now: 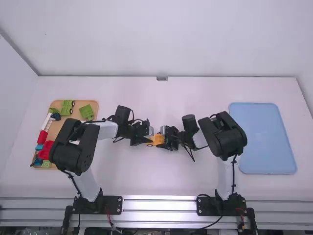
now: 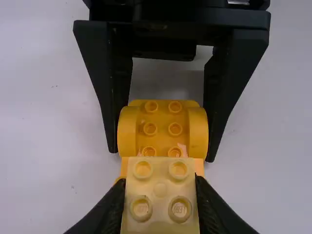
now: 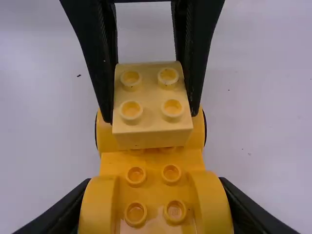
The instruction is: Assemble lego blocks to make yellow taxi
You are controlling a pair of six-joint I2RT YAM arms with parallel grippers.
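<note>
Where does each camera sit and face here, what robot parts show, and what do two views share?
High view: fixed above and behind, looking forward and down onto the table; left arm and right arm show.
Left wrist view: on the left wrist, facing the pale block; left tool near, right tool beyond.
Right wrist view: on the right wrist, facing the yellow car base; right tool near, left beyond.
Shared: both wrist views show block and base.

High view, both arms (image 1: pixel 88 185): white links (image 1: pixel 107 129), rounded black joints (image 1: pixel 224 137), black cables (image 1: pixel 234 174); black base plates (image 1: pixel 113 204), 7 and 5 o'clock.
</note>
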